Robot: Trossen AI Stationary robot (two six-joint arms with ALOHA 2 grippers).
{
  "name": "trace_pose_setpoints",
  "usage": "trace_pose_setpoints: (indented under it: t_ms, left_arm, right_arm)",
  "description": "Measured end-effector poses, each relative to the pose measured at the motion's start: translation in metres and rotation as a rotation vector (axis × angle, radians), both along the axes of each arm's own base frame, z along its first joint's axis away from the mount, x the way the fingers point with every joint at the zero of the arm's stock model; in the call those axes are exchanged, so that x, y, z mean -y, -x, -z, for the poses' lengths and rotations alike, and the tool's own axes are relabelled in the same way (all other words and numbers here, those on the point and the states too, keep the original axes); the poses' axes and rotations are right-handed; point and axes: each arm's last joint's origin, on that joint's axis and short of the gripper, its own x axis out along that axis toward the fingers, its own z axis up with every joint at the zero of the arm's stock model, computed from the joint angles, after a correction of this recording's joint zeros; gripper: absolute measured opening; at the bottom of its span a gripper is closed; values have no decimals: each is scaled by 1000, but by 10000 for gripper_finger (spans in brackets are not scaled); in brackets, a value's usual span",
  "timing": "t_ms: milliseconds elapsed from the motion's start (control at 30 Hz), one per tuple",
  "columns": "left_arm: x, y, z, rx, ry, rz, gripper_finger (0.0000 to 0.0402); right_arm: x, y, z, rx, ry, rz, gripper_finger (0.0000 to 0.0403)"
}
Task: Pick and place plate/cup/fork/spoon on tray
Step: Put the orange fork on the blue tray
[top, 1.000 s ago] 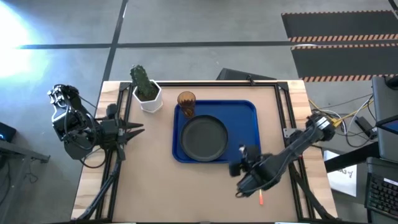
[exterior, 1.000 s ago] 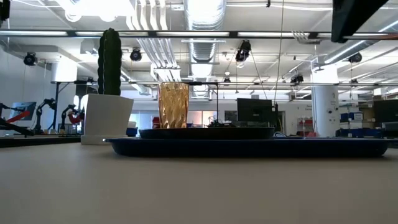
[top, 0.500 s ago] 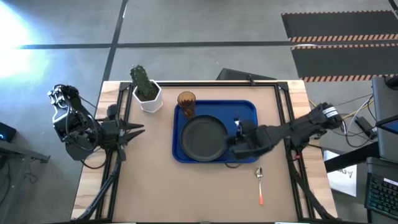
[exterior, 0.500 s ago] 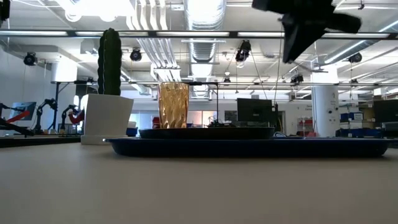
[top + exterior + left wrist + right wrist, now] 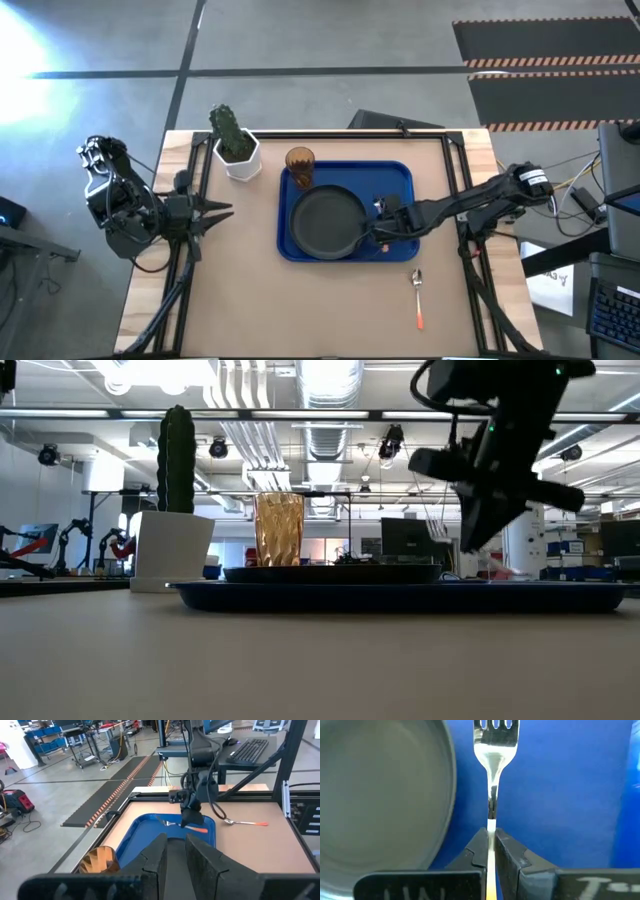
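The blue tray (image 5: 400,180) lies mid-table with the dark plate (image 5: 327,222) on its left half and the amber cup (image 5: 299,163) upright at its far left corner. My right gripper (image 5: 375,228) is over the tray just right of the plate, shut on the fork (image 5: 493,750), which also shows in the left wrist view (image 5: 175,823). The spoon (image 5: 418,292) lies on the bare table, near of the tray's right corner. My left gripper (image 5: 215,210) waits open and empty at the table's left edge. My right gripper (image 5: 490,834) pinches the pale front end of the fork's handle between its two fingertips, just behind the thin silver neck. The fork runs on ahead of the fingers, its tines (image 5: 495,726) pointing away over the blue tray beside the plate's rim. I cannot tell whether the fork touches the tray.
A white pot with a green cactus (image 5: 234,148) stands at the far left, next to the tray's corner. The tray's right half (image 5: 395,195) is bare blue. Bare tabletop (image 5: 260,310) lies near of the tray.
My right gripper has carried the fork from the table's near right, beside the spoon, toward the far edge and left onto the tray, then come down low beside the plate. The spoon has stayed on the table.
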Motion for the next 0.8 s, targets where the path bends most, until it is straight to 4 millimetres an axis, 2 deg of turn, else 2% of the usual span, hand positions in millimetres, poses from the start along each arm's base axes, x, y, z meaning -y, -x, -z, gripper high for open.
trace_pose_setpoints:
  t_ms: [200, 333, 800]
  left_arm:
    - [-1, 1, -1, 3, 5, 2, 52]
    - [-1, 1, -1, 0, 7, 9, 52]
    - [-1, 1, 0, -5, 8, 15, 52]
  right_arm:
    - [0, 0, 25, 135, -41, -1, 9]
    - [4, 5, 32, 115, -34, 13, 9]
    - [29, 5, 34, 87, -6, 49, 8]
